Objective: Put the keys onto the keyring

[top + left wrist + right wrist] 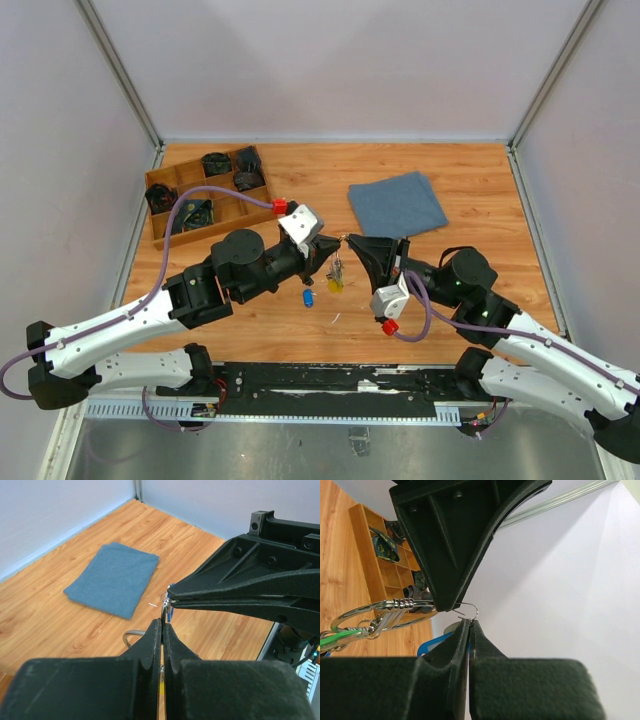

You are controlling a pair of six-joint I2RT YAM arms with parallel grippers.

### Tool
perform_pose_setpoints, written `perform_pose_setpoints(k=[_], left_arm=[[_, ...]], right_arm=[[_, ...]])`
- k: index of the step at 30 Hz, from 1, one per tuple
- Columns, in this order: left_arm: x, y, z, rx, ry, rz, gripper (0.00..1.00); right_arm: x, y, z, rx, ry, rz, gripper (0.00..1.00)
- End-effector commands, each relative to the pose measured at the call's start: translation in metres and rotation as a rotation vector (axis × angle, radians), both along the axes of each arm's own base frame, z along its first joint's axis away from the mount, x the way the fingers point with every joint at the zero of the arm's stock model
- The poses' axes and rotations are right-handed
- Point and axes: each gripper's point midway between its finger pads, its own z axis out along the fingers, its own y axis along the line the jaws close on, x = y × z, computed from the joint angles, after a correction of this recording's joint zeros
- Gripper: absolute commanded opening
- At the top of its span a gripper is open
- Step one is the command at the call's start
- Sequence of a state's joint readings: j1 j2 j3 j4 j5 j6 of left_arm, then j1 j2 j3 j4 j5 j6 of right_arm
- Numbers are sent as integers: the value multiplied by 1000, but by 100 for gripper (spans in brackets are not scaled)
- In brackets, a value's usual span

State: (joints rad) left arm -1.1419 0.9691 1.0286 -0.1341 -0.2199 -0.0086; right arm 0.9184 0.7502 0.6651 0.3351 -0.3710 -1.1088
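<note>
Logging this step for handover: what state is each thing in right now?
left hand: shut on keyring
right hand: shut on keyring
keyring: lifted between both hands
yellow key: hanging from keyring
blue key: loose on table
cloth: folded flat

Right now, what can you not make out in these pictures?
Top view: keyring too small; what hangs on it is unclear.
Left wrist view: the left jaws hide most of the keyring.
Right wrist view: green-headed key blurred, cut off by the left edge.
</note>
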Motion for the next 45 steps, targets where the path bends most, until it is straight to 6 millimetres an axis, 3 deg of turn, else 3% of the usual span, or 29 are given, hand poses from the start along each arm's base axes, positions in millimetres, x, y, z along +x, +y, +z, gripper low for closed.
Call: perform_pose_setpoints(k=[1, 14, 27, 45], left_arm=[[-3, 3, 23, -64, -25, -10, 0], [-2, 4, 13, 9, -39, -14, 1], [-5, -4, -9, 138, -35, -71, 1], [-12, -16, -30, 191, 6, -136, 0]], right_arm=[[-10, -3, 26, 24, -49, 16, 1], [-16, -5, 17, -136, -25, 40, 1], [-28, -8, 13, -288, 1, 93, 1], [-34, 3, 22, -393, -11, 175, 6]])
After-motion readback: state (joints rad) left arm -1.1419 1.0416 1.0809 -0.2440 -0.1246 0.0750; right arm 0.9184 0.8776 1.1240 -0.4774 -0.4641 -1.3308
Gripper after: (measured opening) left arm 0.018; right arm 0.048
